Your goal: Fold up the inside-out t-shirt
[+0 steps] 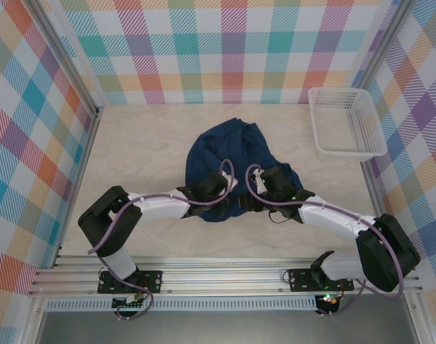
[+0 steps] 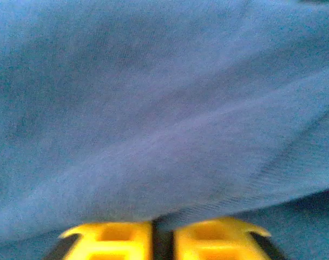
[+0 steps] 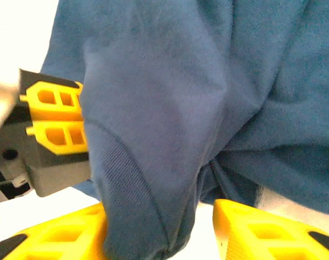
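At the bottom of the left wrist view, the left pincer (image 2: 163,230) has its two yellow fingers pressed close together, with just a thin dark line between them. The edge of the t-shirt (image 1: 229,154) sits right at their tips, so I think a bit of cloth is pinched there. All the blue filling the top of that view is the t-shirt, very close and blurry.

Low in the right wrist view, the right pincer (image 3: 159,216) has its fingers apart. A thick fold with a stitched hem hangs down between them. The fold touches the finger at the lower left, but a bright gap shows next to the finger at the lower right. So this pincer is around the fold and not squeezing it. I think it is there to grab a second spot on the same edge. The left pincer shows at the left of this view too, just beside the fold.

From above, both pincers meet near the middle of the frame, at the bottom edge of the t-shirt. Two grips on one edge would let the arms pull it flat. The t-shirt is a bumpy heap in the middle of the table (image 1: 139,143), not spread out, so folding has hardly begun. A white basket (image 1: 347,122) sits at the upper right, well apart.
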Available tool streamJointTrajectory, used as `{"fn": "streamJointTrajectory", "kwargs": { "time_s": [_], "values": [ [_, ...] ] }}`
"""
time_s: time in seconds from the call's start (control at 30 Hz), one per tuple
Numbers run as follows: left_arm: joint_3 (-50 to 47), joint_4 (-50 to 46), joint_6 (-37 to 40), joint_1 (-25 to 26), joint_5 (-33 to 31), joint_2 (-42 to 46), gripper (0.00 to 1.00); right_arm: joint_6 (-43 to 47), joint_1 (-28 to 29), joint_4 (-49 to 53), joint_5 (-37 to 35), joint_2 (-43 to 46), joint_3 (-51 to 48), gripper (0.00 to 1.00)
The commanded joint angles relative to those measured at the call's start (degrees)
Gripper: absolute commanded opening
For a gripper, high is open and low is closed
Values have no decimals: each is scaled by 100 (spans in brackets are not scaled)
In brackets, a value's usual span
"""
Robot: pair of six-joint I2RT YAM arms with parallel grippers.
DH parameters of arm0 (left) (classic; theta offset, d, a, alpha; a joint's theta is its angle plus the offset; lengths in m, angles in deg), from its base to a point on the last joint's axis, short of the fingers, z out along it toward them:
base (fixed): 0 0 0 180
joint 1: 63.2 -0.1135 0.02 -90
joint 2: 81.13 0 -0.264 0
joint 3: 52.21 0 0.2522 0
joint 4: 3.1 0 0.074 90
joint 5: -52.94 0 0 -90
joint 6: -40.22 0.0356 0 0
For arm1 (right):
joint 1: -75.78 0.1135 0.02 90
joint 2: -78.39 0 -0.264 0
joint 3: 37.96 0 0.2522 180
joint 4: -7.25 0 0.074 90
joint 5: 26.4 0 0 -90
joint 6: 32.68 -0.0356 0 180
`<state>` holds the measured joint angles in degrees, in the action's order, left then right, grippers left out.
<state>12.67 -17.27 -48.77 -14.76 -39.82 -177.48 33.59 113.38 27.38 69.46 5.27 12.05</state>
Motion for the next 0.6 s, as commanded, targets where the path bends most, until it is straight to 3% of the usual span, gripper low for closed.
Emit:
{"fn": "streamJointTrajectory", "kwargs": {
  "time_s": [0.0, 0.23, 0.4, 0.47, 0.57],
  "values": [
    [112, -169, -474, -211, 793, 554, 2, -1, 130, -210, 245, 399, -273, 54],
    [-55, -1027, -1411, -823, 2216, 1473, 0, -376, 568, -1092, 137, 22, -448, 70],
    [-141, -1092, -1928, -1140, 2735, 1757, 0, -589, 572, -2088, 241, -705, -224, 71],
    [-212, -1021, -2165, -1310, 2904, 1909, 0, -590, 563, -2278, -31, -913, -113, 62],
    [-286, -955, -2544, -1621, 3236, 2099, 0, -379, 523, -2109, -234, -906, 40, 31]
  ]
}}
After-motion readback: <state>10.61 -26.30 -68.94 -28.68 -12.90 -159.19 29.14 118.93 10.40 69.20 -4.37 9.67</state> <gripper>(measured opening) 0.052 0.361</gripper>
